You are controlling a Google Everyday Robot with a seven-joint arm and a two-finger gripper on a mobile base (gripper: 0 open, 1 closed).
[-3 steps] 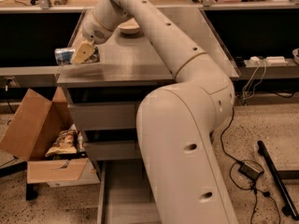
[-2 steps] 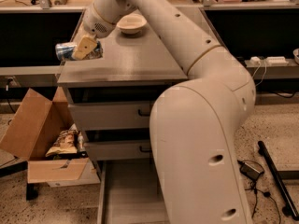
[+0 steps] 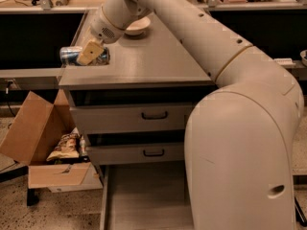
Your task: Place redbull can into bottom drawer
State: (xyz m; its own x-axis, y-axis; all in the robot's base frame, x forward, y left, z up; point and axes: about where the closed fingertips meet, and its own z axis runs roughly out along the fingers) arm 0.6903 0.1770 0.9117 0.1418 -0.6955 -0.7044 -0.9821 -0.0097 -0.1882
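At left edge of tabletop (image 3: 144, 61): gripper (image 3: 91, 53), jaws pinching redbull can (image 3: 71, 55) sideways at mid-body. Can prob. light, rigid, slick; thin wall dents, so hold round middle. Below, bottom drawer (image 3: 144, 190) open.

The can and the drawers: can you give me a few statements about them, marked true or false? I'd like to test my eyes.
1. The gripper is shut on the can, which lies sideways. True.
2. The can is already in the bottom drawer. False: it is up at the left edge of the cabinet top, in the gripper.
3. The bottom drawer is pulled open. True.
4. The bowl sits in the box. False: the bowl is on the cabinet top, at the back; the box stands on the floor to the left.
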